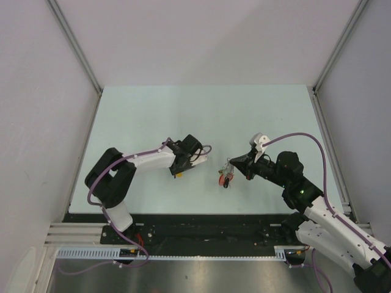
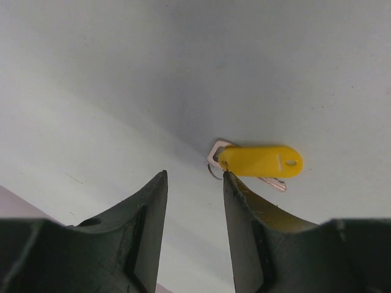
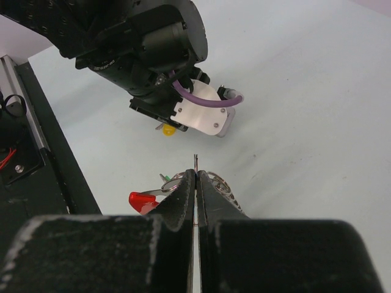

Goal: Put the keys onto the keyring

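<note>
Table (image 1: 183, 116): pale surface; both arms reach in from the near edge, and their grippers face each other near the middle, well apart.
Left gripper (image 2: 194, 177): lowered close to the table, fingers pointing down and forward.
Left jaws: partly open. The gap between the two dark fingers is bare table, and nothing is gripped.
Yellow key (image 2: 261, 162): lies flat on the table just beyond the tip of the finger on the right of the left wrist view. Its yellow plastic head lies crosswise, with the metal blade showing under it and a small wire loop at the end nearest the fingertip. Contact between the fingertip and the head cannot be told.
Right gripper (image 3: 195, 174): points toward the left arm.
Right jaws: pressed together, with only a thin metal edge showing between the tips.
Keyring (image 3: 220, 182): held at the right gripper's fingertips; metal loops show on either side of the closed fingers. In the top view it hangs at the gripper tip between the two arms. Whether it touches the table cannot be told.
Red key (image 3: 142, 200): red plastic head visible beside the right gripper's fingers, close to the keyring; blade hidden.
Green key (image 3: 164, 178): a small green piece beside the metal loops, mostly hidden.
</note>
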Robot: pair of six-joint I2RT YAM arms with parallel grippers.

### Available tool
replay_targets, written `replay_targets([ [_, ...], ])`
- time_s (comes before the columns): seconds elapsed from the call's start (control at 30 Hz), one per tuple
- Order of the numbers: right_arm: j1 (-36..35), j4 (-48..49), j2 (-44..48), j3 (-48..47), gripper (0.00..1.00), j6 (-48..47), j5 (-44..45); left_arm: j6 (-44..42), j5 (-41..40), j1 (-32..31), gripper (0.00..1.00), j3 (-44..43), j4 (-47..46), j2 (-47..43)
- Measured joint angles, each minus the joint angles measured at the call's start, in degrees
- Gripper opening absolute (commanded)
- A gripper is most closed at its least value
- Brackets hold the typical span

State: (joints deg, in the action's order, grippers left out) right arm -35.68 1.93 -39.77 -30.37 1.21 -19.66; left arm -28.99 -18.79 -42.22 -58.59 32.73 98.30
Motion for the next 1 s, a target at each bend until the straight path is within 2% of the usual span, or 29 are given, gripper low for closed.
replay_targets([
  [0.23,-0.2,0.0,0.0,0.0,0.00,0.0,0.4,-0.2,0.1,0.0,0.42,-0.6,0.0,1.4],
  [0.53,-0.2,0.0,0.0,0.0,0.00,0.0,0.4,-0.4,0.1,0.0,0.43,-2.3,1.4,2.9],
  [1.0,-0.3,0.0,0.0,0.0,0.00,0.0,0.8,0.1,2.7,-0.2,0.43,-2.3,4.2,-0.8],
])
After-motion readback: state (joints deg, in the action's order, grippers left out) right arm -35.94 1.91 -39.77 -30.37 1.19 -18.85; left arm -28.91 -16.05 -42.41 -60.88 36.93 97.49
